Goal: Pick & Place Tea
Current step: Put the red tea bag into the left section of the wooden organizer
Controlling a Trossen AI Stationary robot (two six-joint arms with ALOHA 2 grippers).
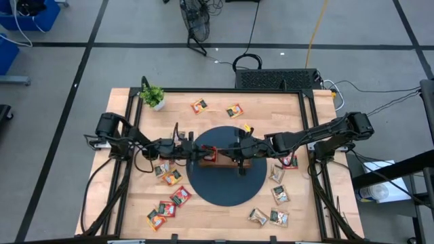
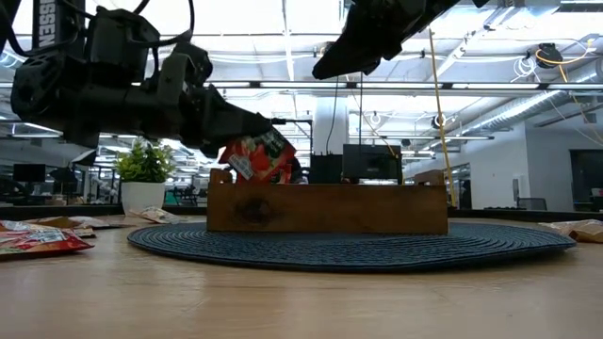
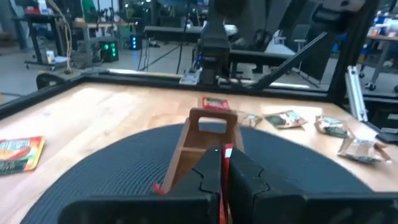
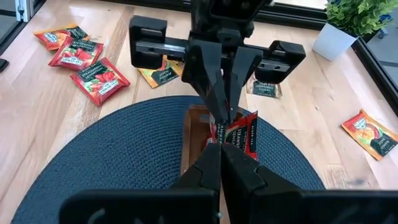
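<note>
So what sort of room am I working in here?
Most likely a robotics lab or open workshop. The wooden table sits in a black metal frame on a grey floor marked with tape lines, cables trail off behind it, and the low view shows exposed ceiling pipes, strip lights and benches with monitors.

Grey smooth floor (image 1: 61,102) crossed by dark straight tape lines (image 1: 81,74). Black cables (image 1: 247,41) trail over it, plus one yellow cord (image 1: 317,27). A black wire-guard fan (image 1: 195,24) stands beyond the table's far edge; blue plastic bins (image 1: 24,17) sit in the far left corner. From table height: open workshop hall, white ceiling with long bright strip lights (image 2: 283,47), a white pillar (image 2: 332,127), dark desks and monitors (image 2: 372,162) behind.
</note>
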